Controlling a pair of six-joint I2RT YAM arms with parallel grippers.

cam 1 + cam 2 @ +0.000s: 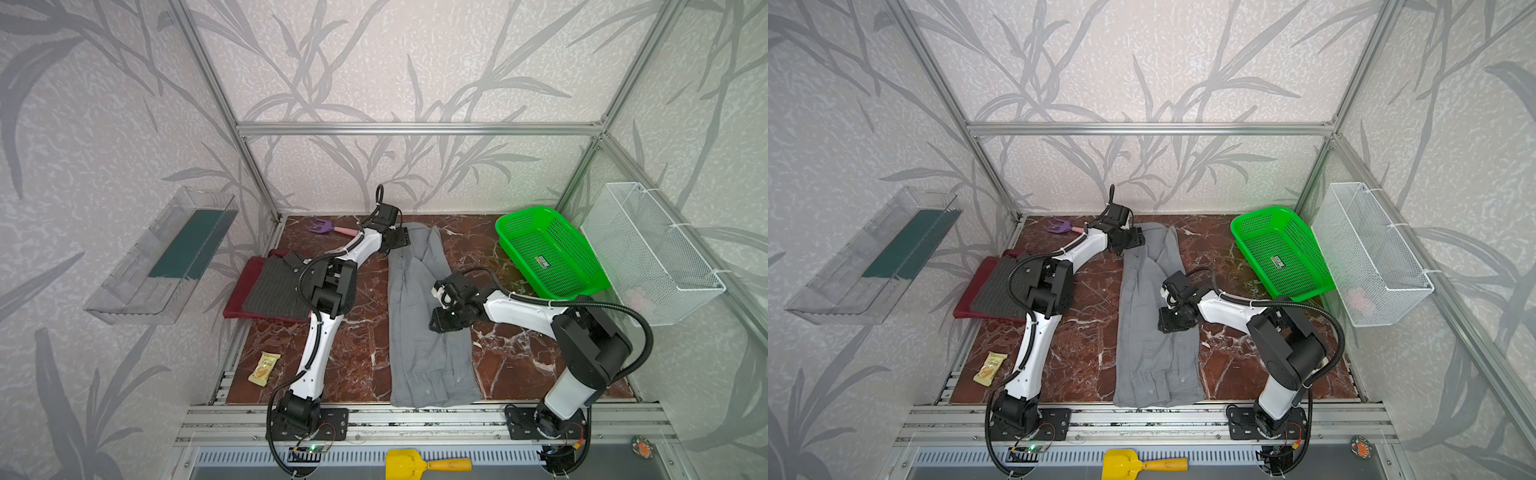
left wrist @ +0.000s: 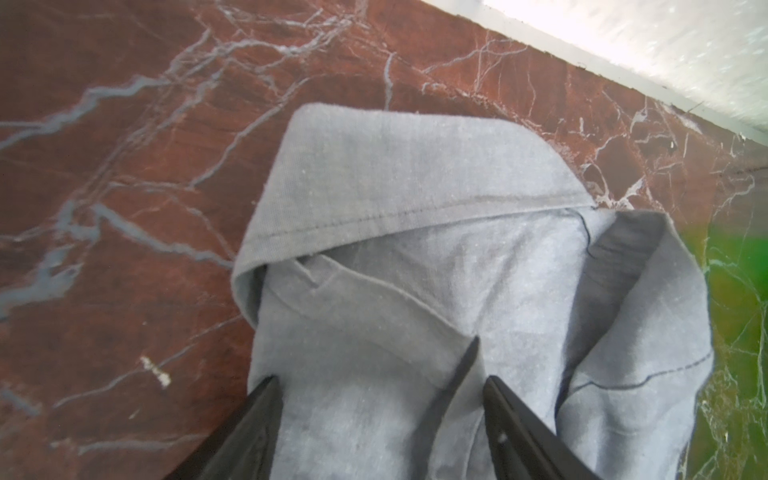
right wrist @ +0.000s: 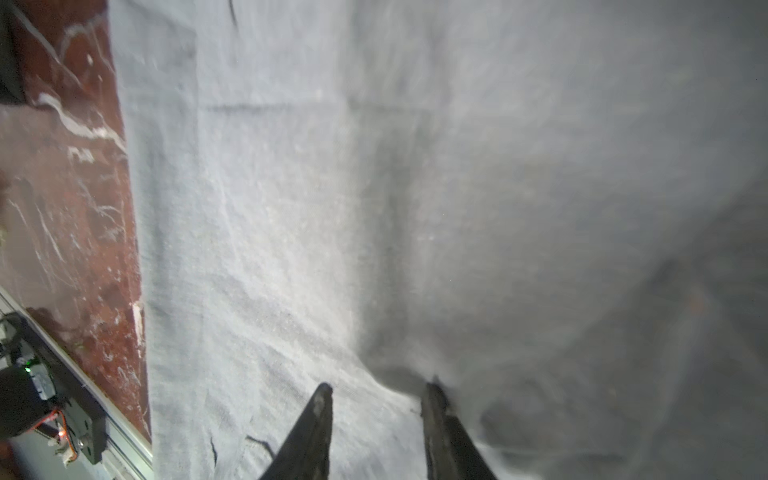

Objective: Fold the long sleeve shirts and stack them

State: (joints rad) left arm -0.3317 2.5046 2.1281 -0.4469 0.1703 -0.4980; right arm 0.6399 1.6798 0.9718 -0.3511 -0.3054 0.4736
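The light grey shirt [image 1: 419, 353] [image 1: 1150, 357] lies folded into a long strip down the middle of the table, its collar at the far end. My left gripper [image 1: 401, 239] [image 1: 1136, 239] is at that collar, and in the left wrist view it [image 2: 381, 380] is open, with its jaws either side of the grey cloth [image 2: 395, 270]. My right gripper [image 1: 436, 324] [image 1: 1165, 322] is low over the strip's right edge near its middle. In the right wrist view it [image 3: 378, 387] is open on the cloth [image 3: 291, 208]. On the left, the dark pinstriped shirt [image 1: 276, 291] lies folded on the maroon shirt [image 1: 243, 286].
A green mesh basket [image 1: 548, 253] stands at the back right, beside a white wire basket [image 1: 652, 253] on the right wall. A clear bin [image 1: 166, 257] hangs on the left wall. A purple toy [image 1: 322, 226], a snack packet [image 1: 264, 369] and a yellow shovel [image 1: 419, 463] lie around the edges.
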